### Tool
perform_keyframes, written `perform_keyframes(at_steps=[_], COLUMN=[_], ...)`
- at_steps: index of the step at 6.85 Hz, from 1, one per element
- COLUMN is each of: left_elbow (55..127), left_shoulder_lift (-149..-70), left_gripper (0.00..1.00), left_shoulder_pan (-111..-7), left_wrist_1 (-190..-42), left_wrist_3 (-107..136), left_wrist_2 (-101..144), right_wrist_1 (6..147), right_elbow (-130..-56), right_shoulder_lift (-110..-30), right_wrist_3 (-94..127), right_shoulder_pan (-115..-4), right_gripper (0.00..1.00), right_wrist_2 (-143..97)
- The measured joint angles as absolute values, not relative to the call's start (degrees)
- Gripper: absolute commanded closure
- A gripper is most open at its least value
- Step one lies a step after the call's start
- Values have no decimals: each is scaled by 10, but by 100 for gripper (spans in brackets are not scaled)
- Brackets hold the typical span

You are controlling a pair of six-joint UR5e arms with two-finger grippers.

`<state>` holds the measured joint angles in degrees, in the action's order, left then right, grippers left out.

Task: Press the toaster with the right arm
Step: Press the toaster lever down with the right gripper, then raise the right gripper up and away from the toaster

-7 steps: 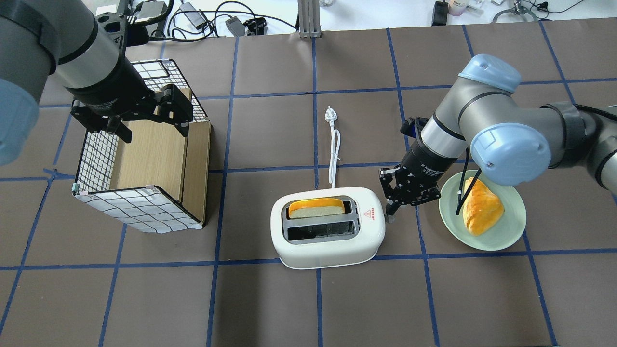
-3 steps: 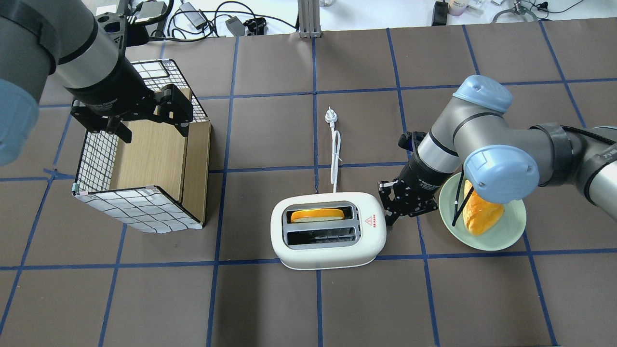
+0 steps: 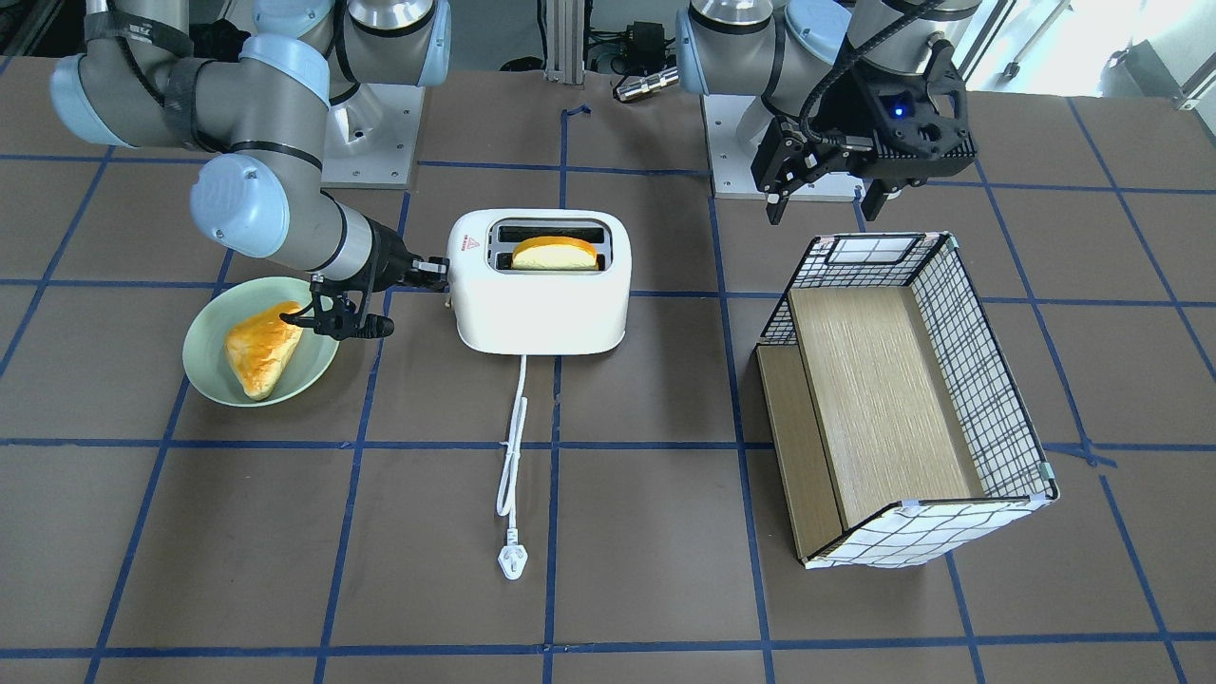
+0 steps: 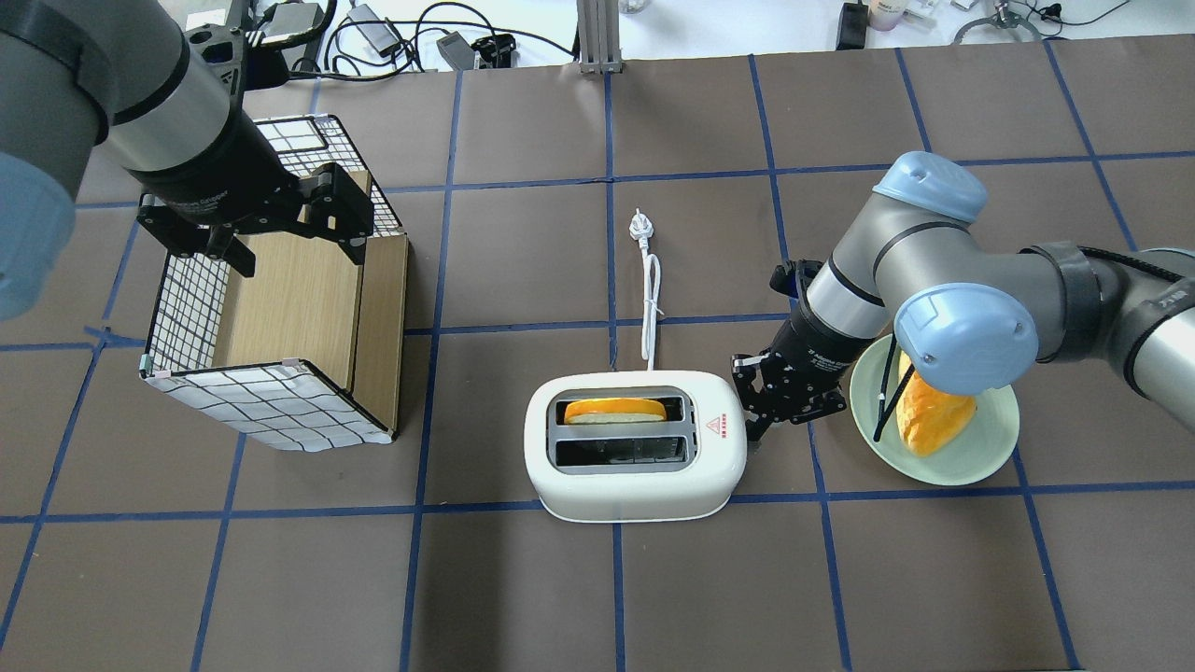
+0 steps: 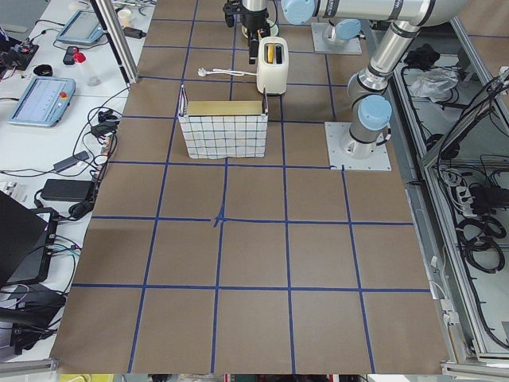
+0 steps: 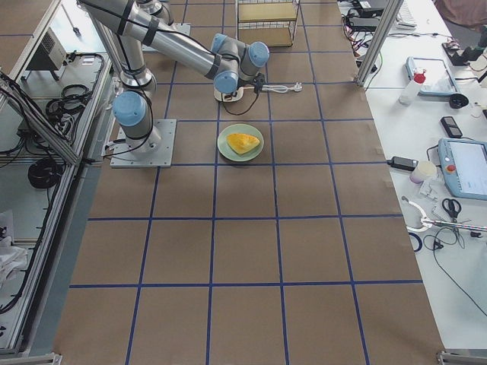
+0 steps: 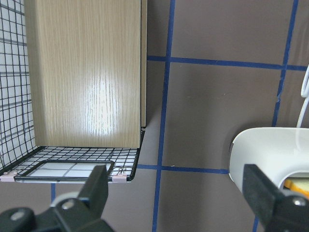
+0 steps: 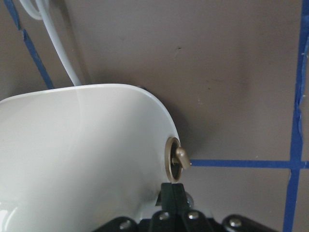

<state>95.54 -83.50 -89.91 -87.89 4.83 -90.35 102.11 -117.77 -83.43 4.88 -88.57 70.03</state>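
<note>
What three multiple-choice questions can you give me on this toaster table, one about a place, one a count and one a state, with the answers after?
1. Where is the green plate relative to the toaster?
A. on the robot's right of it
B. on the robot's left of it
C. on top of it

2. How many toaster slots hold bread?
A. none
B. one
C. both

3. The toaster's plug is:
A. in a socket
B. held by the left hand
C. lying loose on the table

Answers:
1 A: the overhead view shows the plate to the toaster's right.
2 B: one slice sits in the slot farther from the robot, and the other slot is empty.
3 C: the plug lies on the brown surface, connected to nothing.
</note>
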Motion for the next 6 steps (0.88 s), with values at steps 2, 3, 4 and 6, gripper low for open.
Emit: perform_keyframes(at_steps=[2,3,4,6], left_elbow=[955,955,955,955], left_shoulder_lift=[-835,-835,-835,-835], left_gripper=[0,0,0,0], left_shoulder_pan=[-899,-899,-899,-899], left_wrist_1=[-879,-878,-878,-879], left_wrist_3=[48,48,48,48], left_wrist_2=[-904,-904,-904,-904], right_wrist_1=[1020,1011,986,903], right_elbow=[-1168,-1151,-1120,-1035], right_shoulder_lift=[-838,-842,-846,-851], right_wrist_3=[62,77,97,114], right_shoulder_pan=[-885,-885,-885,-885], right_gripper=[100,100,100,73], right_wrist_2=[705,714,725,735])
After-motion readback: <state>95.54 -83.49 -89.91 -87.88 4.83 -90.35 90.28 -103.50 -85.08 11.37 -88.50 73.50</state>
